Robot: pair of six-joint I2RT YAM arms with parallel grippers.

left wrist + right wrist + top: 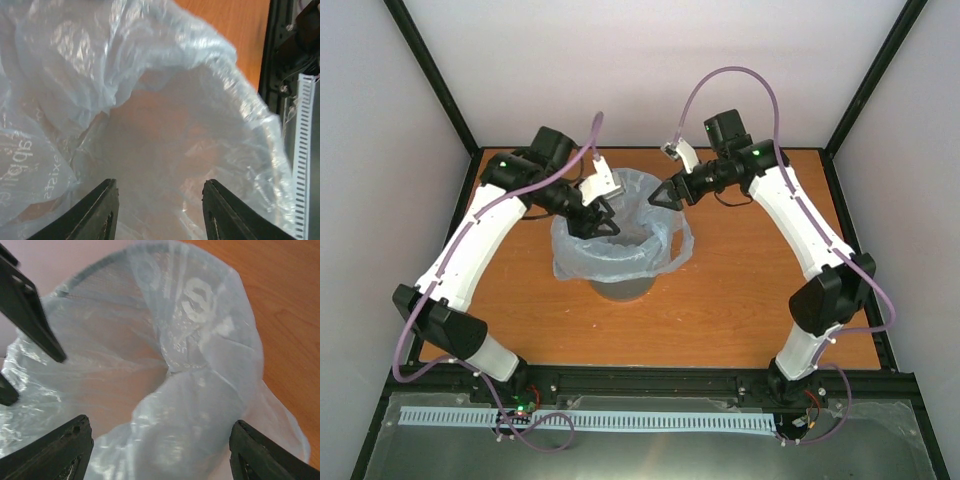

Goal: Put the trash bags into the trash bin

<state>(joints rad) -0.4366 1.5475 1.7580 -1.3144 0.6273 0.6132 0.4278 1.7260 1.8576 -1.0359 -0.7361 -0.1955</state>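
**Inspector:** Where is the trash bin (620,291) located?

**Technician:** It is stood upright on the table (740,310), a little left of the middle, between the two arms. From above, only its grey lower wall is seen below the film.

**Inspector:** And the trash bag (620,255)?

**Technician:** The trash bag is seated in the trash bin. Its pale translucent film is spread open across the mouth and turned outward over the rim. Loose folds are draped down the near and right sides. White lettering (17,162) is printed on the film.

**Inspector:** How is the left tool (604,222) set?

**Technician:** It is positioned over the far-left part of the mouth and angled down into the bag. Its jaws are held apart. In the left wrist view only the bag's inner film is seen beyond the gap, and no film is pinched.

**Inspector:** And the right tool (663,196)?

**Technician:** It is placed at the far-right edge of the bag, just beside the rim, and pointed toward the left. Its jaws are spread wide and nothing is gripped between them. Whether the film is touched by either tool cannot be determined.
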